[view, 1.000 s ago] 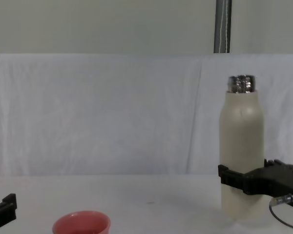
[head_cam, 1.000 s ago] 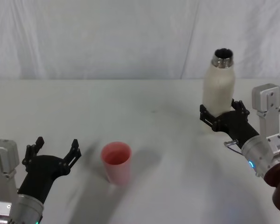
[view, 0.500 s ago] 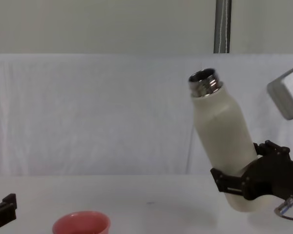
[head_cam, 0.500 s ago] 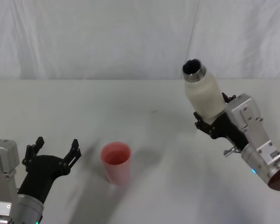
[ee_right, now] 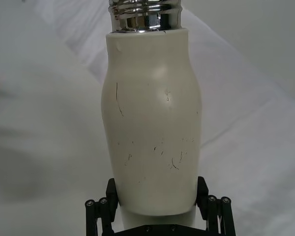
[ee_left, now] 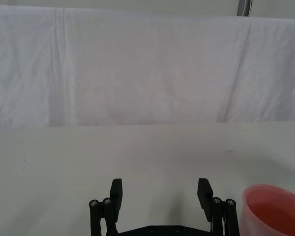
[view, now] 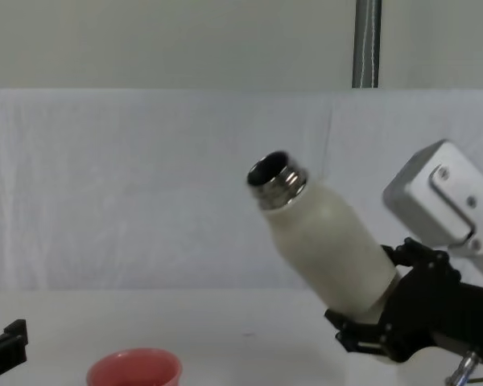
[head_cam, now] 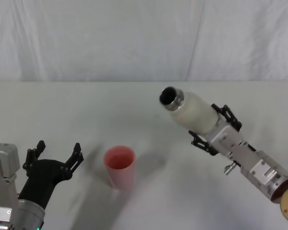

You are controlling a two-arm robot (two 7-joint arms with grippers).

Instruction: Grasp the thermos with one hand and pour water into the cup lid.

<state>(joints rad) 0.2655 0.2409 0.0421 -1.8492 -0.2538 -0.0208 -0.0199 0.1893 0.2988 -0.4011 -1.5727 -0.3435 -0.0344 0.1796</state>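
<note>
Two views differ: the chest view shows the right gripper (view: 370, 310) clamping the tilted thermos (view: 326, 241), neck toward the cup lid (view: 134, 368), while the left wrist view shows the left gripper (ee_left: 160, 192) spread empty.

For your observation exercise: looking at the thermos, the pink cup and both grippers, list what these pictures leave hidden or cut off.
- Thermos: contents hidden in the dark mouth, head and chest views; base covered by the right gripper.
- Cup lid: lower part cut off by the chest view's bottom edge; the left wrist view crops its side.
- Left gripper: a single fingertip enters the chest view's left edge.

A white table (head_cam: 134, 100) meets a white cloth backdrop (head_cam: 110, 38), a grey pole (view: 367, 44) above.
</note>
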